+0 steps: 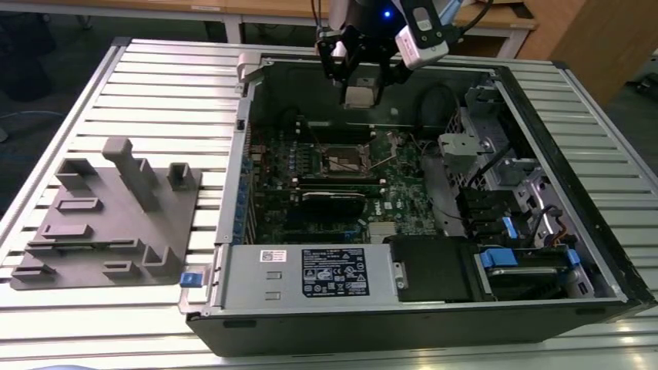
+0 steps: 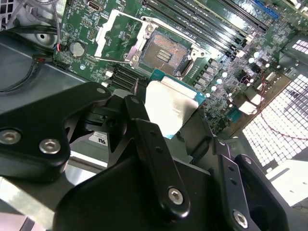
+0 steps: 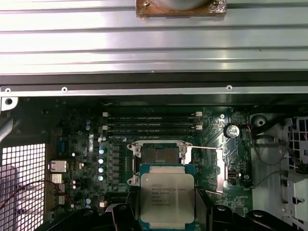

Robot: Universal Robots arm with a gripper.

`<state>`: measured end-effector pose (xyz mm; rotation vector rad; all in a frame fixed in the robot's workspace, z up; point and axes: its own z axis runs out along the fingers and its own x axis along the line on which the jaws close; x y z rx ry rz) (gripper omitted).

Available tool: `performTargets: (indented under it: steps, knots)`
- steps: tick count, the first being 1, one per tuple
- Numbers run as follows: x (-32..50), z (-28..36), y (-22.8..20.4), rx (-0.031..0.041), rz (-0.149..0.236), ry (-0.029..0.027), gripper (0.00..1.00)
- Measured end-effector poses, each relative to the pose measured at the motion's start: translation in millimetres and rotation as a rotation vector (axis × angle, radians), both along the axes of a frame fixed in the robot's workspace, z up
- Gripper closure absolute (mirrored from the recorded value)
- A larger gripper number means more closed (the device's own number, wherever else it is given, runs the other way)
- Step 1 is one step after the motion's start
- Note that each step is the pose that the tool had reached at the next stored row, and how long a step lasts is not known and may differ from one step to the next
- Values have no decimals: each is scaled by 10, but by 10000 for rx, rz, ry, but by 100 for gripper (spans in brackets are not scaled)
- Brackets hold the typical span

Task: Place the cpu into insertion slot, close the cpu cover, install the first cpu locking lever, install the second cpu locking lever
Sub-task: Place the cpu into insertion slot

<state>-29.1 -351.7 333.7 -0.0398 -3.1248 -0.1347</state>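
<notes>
- The gripper, clamped on cpu, hovers above insertion slot.
- Beside insertion slot: cpu cover, open.
- Risk: misaligned or tilted drop w/ cpu could damage insertion slot.

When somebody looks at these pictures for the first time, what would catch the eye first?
The pincer gripping the cpu above the open computer case stands out first. In the first wrist view, the empty insertion slot waits below the chip, and its cpu cover is swung open beside it.
</notes>
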Motion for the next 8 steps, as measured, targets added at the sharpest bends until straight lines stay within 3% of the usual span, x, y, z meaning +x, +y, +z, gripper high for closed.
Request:
performTargets:
  steps: [8]
  knots:
    - [0,-2,0,1,0,-1,46]
